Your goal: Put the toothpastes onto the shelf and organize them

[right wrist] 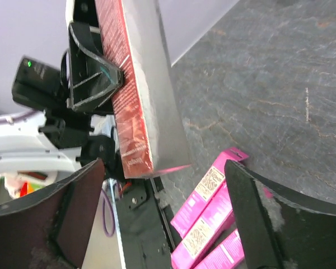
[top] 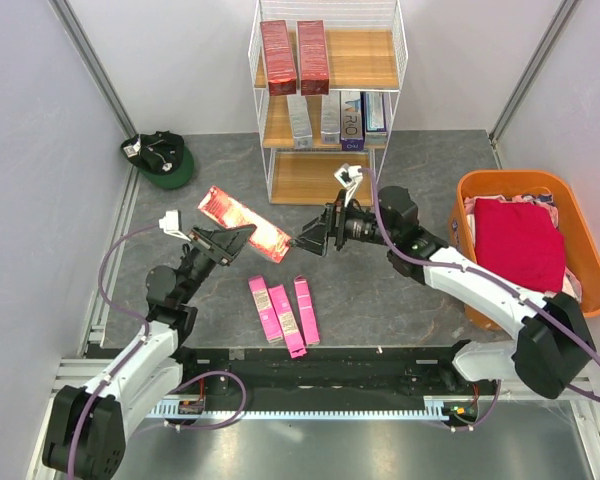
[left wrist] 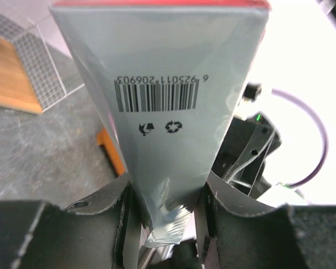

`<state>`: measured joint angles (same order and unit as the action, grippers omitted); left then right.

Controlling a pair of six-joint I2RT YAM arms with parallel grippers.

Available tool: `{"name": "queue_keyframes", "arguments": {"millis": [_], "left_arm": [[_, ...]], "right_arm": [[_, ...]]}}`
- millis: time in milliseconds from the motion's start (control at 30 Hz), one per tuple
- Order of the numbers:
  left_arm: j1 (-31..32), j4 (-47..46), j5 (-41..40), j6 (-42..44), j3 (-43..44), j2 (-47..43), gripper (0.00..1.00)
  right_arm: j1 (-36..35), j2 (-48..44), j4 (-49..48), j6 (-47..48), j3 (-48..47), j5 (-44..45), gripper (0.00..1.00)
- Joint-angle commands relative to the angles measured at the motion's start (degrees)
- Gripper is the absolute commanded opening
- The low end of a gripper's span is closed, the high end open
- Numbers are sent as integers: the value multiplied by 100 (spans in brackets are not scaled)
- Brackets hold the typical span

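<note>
My left gripper (top: 227, 243) is shut on a dark red toothpaste box (top: 245, 224) and holds it tilted above the table. In the left wrist view the box's grey barcode side (left wrist: 157, 95) rises from between my fingers (left wrist: 109, 210). My right gripper (top: 307, 240) is open, with its jaws wide apart just off the box's right end and not touching it. The right wrist view shows that box (right wrist: 135, 89) ahead and three pink boxes (right wrist: 210, 188) below. These pink boxes (top: 284, 312) lie side by side on the table. The shelf (top: 365, 60) holds two dark red boxes (top: 295, 56) on the top board and several silver/blue boxes (top: 338, 116) on the middle board.
An orange tub (top: 575, 235) with red cloth stands at the right. A green and black object (top: 160, 157) lies at the back left. The shelf's bottom board (top: 308, 178) is bare. White walls close in both sides.
</note>
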<state>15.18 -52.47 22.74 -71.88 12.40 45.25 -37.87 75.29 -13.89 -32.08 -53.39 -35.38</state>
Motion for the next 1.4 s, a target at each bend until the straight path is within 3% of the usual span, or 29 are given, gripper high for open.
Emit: {"name": "queue_keyframes", "arguments": {"millis": [0, 167, 333, 600, 667, 800, 867, 1000, 1067, 1133, 1233, 1267, 1367], "left_arm": [[-6, -1457, -744, -827, -212, 88, 2], [-6, -1898, -824, -1065, -168, 457, 2], [3, -2276, -552, -1153, 78, 844, 2], [55, -2470, -490, -1206, 218, 1187, 2], [81, -2488, -455, -1206, 245, 1205, 2], [169, -2461, -359, -1180, 271, 1258, 2], [213, -2444, -332, -1180, 263, 1293, 2], [222, -2409, -166, -1153, 219, 1258, 2], [222, -2164, -69, -1005, 227, 1127, 3], [222, -1787, 90, -811, 254, 960, 12], [222, -593, 213, -223, 420, 451, 44], [222, -267, 230, 109, 551, 179, 65], [213, 1147, 161, 803, 886, -331, 90]], "right_arm": [[-10, -382, -1167, -825, 495, 540, 98], [-10, -348, -2755, -2187, 1198, 593, 98], [-28, 266, -4023, -3084, 1313, 330, 98], [-353, 794, -3999, -3068, 796, 453, 95], [-362, 891, -4025, -3085, 733, 531, 90], [-362, 1058, -4209, -3138, 593, 620, 68], [-362, 1146, -4201, -3138, 514, 611, 63], [-362, 1120, -4122, -3095, 461, 646, 37], [-362, 1024, -4052, -3051, 487, 681, 30], [-362, 927, -3885, -2928, 504, 725, 24], [-362, 620, -3543, -2709, 505, 848, 20], [-362, 549, -3429, -2647, 478, 892, 19], [-344, 303, -2902, -2427, 426, 1050, 18]]}}
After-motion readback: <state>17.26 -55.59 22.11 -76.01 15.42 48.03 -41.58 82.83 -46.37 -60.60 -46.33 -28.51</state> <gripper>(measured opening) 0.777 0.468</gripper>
